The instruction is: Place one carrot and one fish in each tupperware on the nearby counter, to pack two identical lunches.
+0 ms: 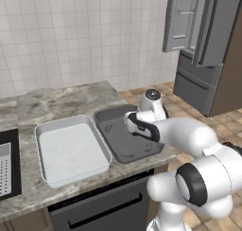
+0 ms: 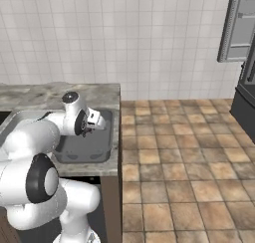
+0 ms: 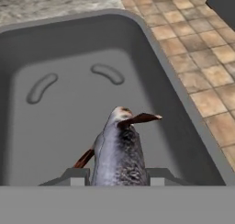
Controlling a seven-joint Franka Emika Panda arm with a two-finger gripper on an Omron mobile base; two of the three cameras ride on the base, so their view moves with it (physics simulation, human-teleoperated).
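Observation:
My gripper (image 3: 117,175) is shut on a blackish fish (image 3: 118,149), which stands head-up between the two finger tips. It hangs just above the floor of the dark grey tupperware (image 3: 55,48), near that tray's middle. From the left base view, the dark tupperware (image 1: 108,117) lies on the counter right of the pale grey-white tupperware (image 1: 43,130), and my hand leans over its right half. The right base view shows the gripper (image 2: 90,131) above the same dark tray (image 2: 94,155). Both trays look bare inside. The carrot is out of view.
A white perforated sink basket (image 1: 4,168) sits in the sink at the far left. The marbled counter (image 1: 61,100) ends just right of the dark tray, with tiled floor (image 2: 184,152) beyond. A fridge with an open door (image 1: 184,22) stands at the back right.

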